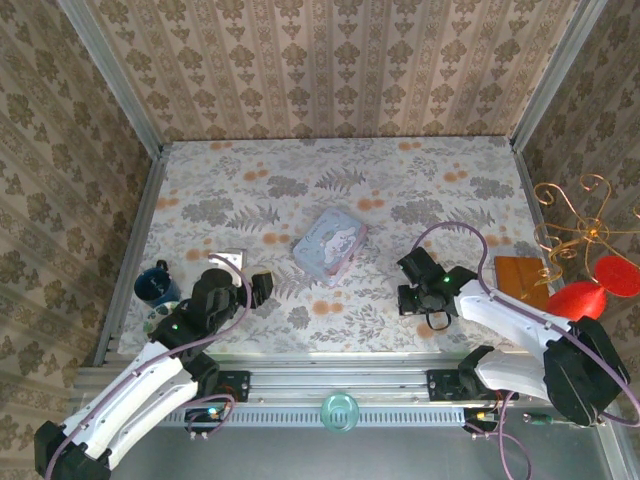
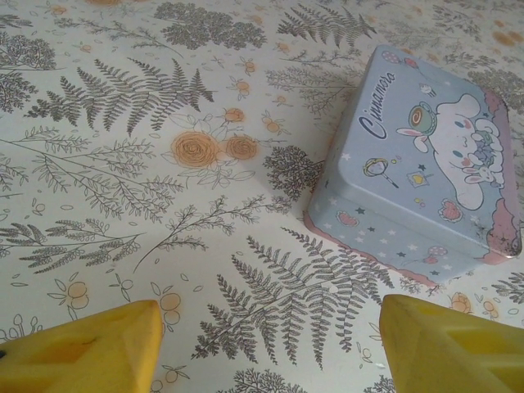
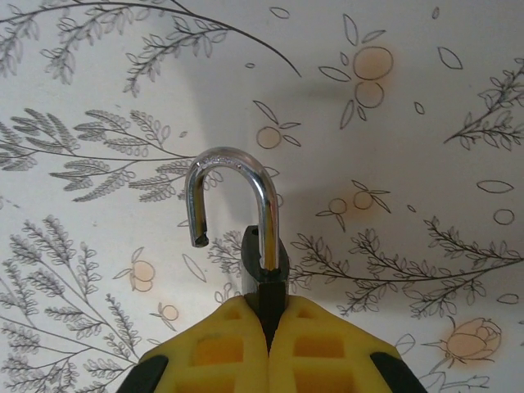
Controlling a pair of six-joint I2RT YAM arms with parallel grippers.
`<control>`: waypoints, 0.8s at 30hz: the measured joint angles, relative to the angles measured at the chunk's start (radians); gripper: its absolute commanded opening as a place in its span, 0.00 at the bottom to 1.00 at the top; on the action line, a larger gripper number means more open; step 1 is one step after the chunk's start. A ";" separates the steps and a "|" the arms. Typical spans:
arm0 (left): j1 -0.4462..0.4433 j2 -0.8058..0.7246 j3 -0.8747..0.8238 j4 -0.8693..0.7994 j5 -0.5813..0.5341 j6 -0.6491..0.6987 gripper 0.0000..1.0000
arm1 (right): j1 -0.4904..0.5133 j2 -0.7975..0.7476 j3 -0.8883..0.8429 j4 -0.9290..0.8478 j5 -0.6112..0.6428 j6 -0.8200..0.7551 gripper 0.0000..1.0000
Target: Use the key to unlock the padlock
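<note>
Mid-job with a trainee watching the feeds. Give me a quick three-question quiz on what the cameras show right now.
1. True or false: the padlock has one end of its shackle free of the body.
2. Which gripper is shut on the padlock? A) left gripper B) right gripper C) neither
3. Fill in: the left gripper's open fingers point toward a pale blue cartoon-printed ____.

Key: 1 true. 2 B. 3 tin.
</note>
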 measured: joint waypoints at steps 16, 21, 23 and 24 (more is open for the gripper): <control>0.002 0.000 0.000 -0.006 -0.023 0.000 0.72 | -0.002 -0.021 0.001 -0.015 0.040 0.008 0.51; 0.011 0.008 0.000 -0.007 -0.032 0.005 0.72 | -0.002 -0.038 0.049 -0.017 0.057 -0.024 0.61; 0.020 0.030 0.006 -0.011 -0.051 0.019 0.73 | -0.002 -0.048 0.083 -0.005 0.064 -0.050 0.61; 0.025 0.046 0.014 -0.014 -0.062 0.026 0.74 | -0.002 -0.052 0.098 0.011 0.066 -0.065 0.64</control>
